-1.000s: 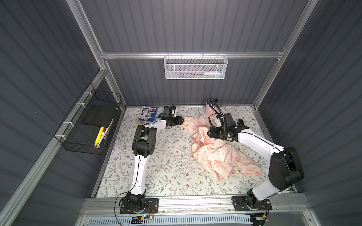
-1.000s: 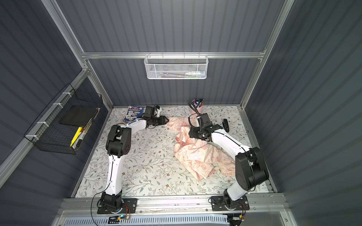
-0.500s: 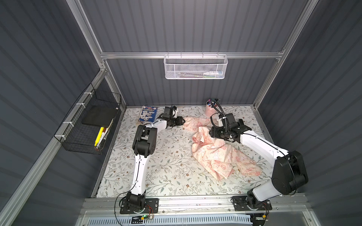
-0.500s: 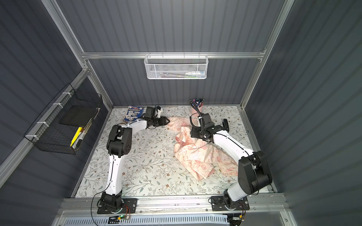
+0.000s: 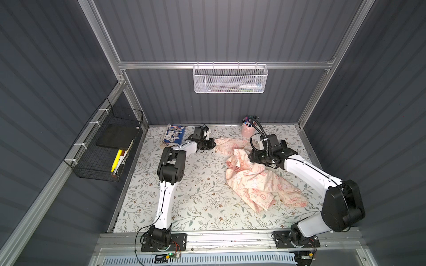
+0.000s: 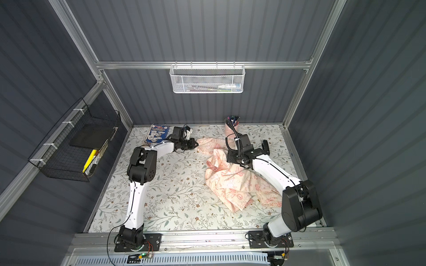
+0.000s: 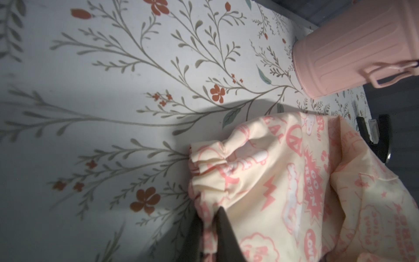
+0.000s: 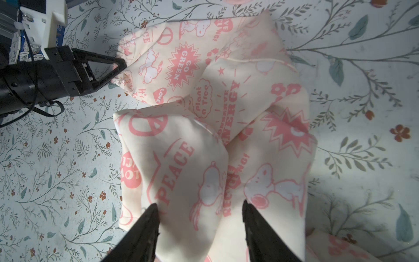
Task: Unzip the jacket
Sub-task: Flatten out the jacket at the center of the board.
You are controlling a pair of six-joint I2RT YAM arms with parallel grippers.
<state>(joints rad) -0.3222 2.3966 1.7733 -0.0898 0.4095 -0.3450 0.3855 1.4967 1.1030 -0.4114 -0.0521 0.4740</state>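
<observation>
While the jacket (image 5: 253,182) is lying crumpled on the right half of the floral tablecloth (image 5: 196,198), running from the near right toward the far centre, neither arm is working a zipper. The left gripper (image 7: 209,217) is reaching along the far side. Its fingers are closed, pinching the gathered elastic sleeve cuff (image 7: 204,172) at the jacket's far left tip.

The right gripper (image 8: 199,206) is sitting over the bunched middle of the garment. Its fingers are standing apart on either side of a raised fold printed with "PEACE" and a cartoon dog. Whether its pads are touching the cloth is hard to tell.

A pink bin-shaped pen cup (image 5: 247,130) is standing just beyond the jacket at the far edge, and a blue booklet (image 5: 174,135) is lying at the far left.

The task looks to be at an early stage. No zipper is showing in any view, and it is probably hidden in the folds or facing down. The arms appear to be taking hold to spread the garment. Flattening it, exposing the front, finding the pull and drawing it open all seem left to do.
</observation>
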